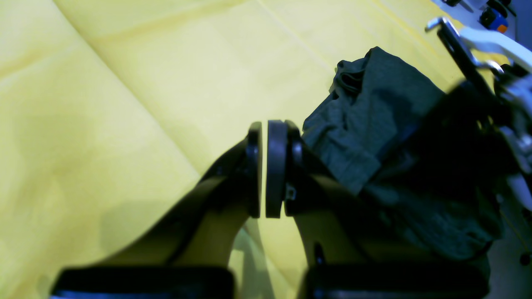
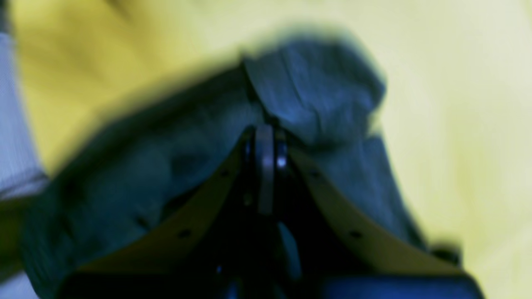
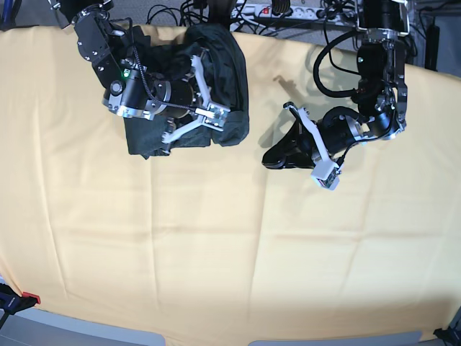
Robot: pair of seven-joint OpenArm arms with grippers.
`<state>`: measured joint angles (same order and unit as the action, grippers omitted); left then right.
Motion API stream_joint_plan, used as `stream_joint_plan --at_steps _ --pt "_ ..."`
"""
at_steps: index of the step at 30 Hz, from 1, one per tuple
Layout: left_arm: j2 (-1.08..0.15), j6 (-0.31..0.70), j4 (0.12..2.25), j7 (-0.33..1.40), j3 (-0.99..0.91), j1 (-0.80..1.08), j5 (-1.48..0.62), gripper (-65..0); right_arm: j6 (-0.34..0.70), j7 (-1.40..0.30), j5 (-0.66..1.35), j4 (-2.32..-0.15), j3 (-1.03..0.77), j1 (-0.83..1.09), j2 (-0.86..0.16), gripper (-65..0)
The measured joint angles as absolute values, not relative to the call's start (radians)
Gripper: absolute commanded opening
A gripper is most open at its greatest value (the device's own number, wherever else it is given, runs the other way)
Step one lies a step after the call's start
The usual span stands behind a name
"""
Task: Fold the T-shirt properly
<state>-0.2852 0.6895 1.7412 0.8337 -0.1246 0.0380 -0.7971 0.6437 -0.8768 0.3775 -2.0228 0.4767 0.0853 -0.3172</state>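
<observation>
The dark grey-green T-shirt [image 3: 232,68] lies mostly flat and partly folded at the back left of the table. In the right wrist view, my right gripper [image 2: 266,131] is shut and empty, well above the shirt [image 2: 316,87], though the picture is blurred. In the base view this gripper [image 3: 227,115] sits over the shirt's right side. My left gripper [image 3: 270,160] is shut and empty, high above the yellow cloth to the right of the shirt. In the left wrist view its pads [image 1: 276,166] nearly touch, with nothing between them, and the shirt [image 1: 365,124] lies just beside them.
The pale yellow tablecloth [image 3: 216,238] covers the whole table and has long creases. Cables and a power strip [image 3: 288,11] run along the back edge. A red clamp [image 3: 29,297] holds the front left corner. The right arm's white frame [image 1: 490,41] shows in the left wrist view.
</observation>
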Motion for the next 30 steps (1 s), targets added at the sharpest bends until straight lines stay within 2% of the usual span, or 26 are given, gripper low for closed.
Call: stream_joint_plan --at_steps 3,5,7,12,13,18,21,26,30 --pt "-0.286 0.69 1.741 0.834 -0.125 0.038 -0.797 -60.7 0.645 -0.822 0.347 -2.023 0.477 0.056 -0.262 -65.0" --pt "-0.286 0.69 1.741 0.834 -0.125 0.038 -0.797 -60.7 0.587 -0.823 0.332 -2.023 0.477 0.021 -0.226 -65.0" --pt "-0.286 0.69 1.741 0.834 -0.125 0.038 -0.797 -60.7 0.583 -0.818 0.334 -2.023 0.475 -0.015 -0.212 -65.0" --pt "-0.286 0.69 1.741 0.834 -0.125 0.038 -0.797 -61.2 0.611 -0.864 0.348 -2.023 0.475 -0.046 -0.215 -65.0" --pt "-0.286 0.69 1.741 0.834 -0.125 0.038 -0.797 -63.6 0.61 -0.865 0.334 -2.023 0.475 -0.048 -0.214 -65.0" --pt "-0.295 0.689 1.741 0.841 -0.07 0.03 -0.853 -65.0 0.466 -0.879 0.162 -2.023 0.445 -0.041 -0.237 -65.0" --pt "-0.299 0.69 1.745 0.87 0.019 0.014 -0.838 -65.0 0.436 -0.88 0.131 -2.023 0.387 -0.041 -0.288 -65.0" --pt "-0.3 0.69 1.749 0.888 0.149 -0.019 -0.838 -65.0 0.49 -0.883 0.186 -2.023 0.281 -0.041 -0.373 -65.0" --pt "-0.3 0.69 1.807 0.891 0.252 -0.033 -0.824 -65.0 0.596 -0.863 0.327 -2.01 0.224 -0.046 -0.437 -65.0"
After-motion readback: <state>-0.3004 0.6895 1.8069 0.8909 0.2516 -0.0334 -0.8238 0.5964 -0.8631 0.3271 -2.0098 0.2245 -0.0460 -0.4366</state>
